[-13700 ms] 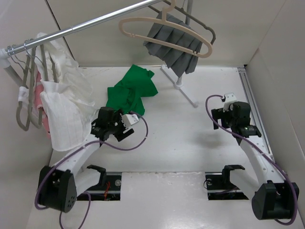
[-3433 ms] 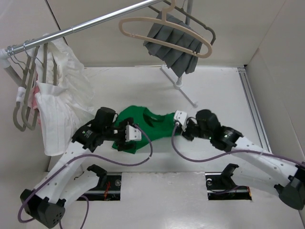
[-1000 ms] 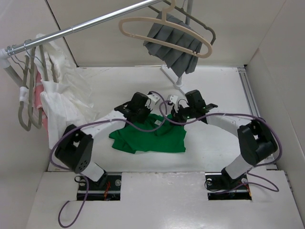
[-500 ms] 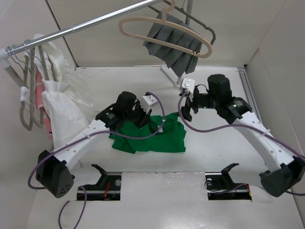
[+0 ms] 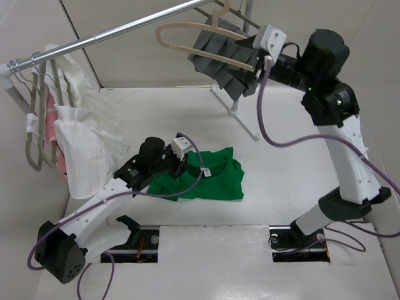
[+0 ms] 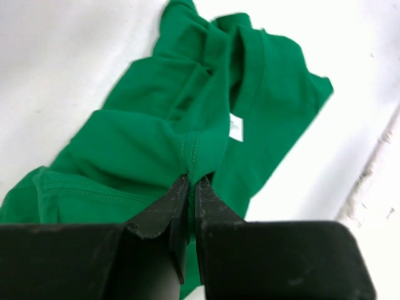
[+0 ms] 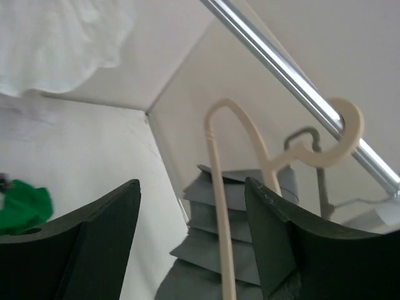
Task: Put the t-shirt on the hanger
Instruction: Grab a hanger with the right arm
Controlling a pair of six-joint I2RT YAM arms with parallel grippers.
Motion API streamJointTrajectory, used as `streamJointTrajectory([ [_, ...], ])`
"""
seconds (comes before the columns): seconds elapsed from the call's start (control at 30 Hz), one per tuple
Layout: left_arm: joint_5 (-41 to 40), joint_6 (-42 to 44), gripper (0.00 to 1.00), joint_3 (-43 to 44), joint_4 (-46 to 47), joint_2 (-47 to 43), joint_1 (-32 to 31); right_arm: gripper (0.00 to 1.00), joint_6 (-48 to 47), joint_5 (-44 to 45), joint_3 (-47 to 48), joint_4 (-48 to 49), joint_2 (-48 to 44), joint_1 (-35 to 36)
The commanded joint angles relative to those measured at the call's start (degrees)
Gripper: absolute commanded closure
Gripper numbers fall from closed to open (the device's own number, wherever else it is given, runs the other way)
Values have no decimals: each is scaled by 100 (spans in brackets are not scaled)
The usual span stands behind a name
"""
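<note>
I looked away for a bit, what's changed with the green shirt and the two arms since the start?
The t-shirt was dragged from the back of the table toward the near edge and spread out; the left pincer holds its collar. The right pincer let go of it and rose, open, to the hanger. The hanger, grey pleated cloth and white garments hang as before.

No legible text anywhere; the small white neck label [image 6: 235,128] on the t-shirt [image 6: 156,131] reads blank at this resolution.
</note>
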Motion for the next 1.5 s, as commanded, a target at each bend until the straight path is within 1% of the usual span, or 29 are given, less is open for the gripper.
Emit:
streamJointTrajectory([
  [0.0,-103,-246,100,-391,753,-403,138,30,13,604,527,287,686,-249],
  [0.07,-103,-246,100,-733,1017,-693,191,38,13,850,582,490,846,-337],
  [0.1,-103,-360,100,-822,1113,-798,192,44,13,929,643,560,986,-476],
  [0.13,-103,-491,100,-901,1253,-982,253,53,65,1008,643,639,1048,-538],
  [0.17,-103,-493,100,-972,1307,-1053,253,55,135,1061,643,640,1110,-600],
  [0.23,-103,-563,100,-1095,1360,-1168,253,55,206,1062,644,789,1241,-810],
  [0.33,-103,-616,100,-1157,1360,-1317,253,54,259,886,530,851,1304,-925],
  [0.47,-103,-616,100,-1210,1413,-1484,253,54,259,579,468,851,1356,-925],
  [0.7,-103,-616,100,-1315,1466,-1537,253,54,259,184,178,1009,1022,-873],
  [0.77,-103,-616,100,-1315,1466,-1537,253,51,259,131,274,1009,970,-873],
  [0.93,-103,-616,100,-1315,1519,-1537,253,41,259,429,353,1123,970,-925],
  [1.03,-103,-616,100,-1368,1519,-1537,253,38,259,482,467,1045,1223,-1065],
  [1.13,-103,-616,100,-1368,1519,-1537,253,38,259,535,652,913,1443,-1180],
  [1.3,-103,-616,100,-1368,1519,-1537,253,38,259,535,863,912,1848,-1180],
  [1.37,-103,-616,100,-1368,1519,-1537,253,39,259,360,863,912,1901,-1180],
  [1.43,-103,-616,100,-1368,1519,-1537,253,43,259,-86,863,912,1962,-1180],
  [1.47,-103,-616,100,-1368,1519,-1537,253,45,259,-176,863,912,1963,-1180],
])
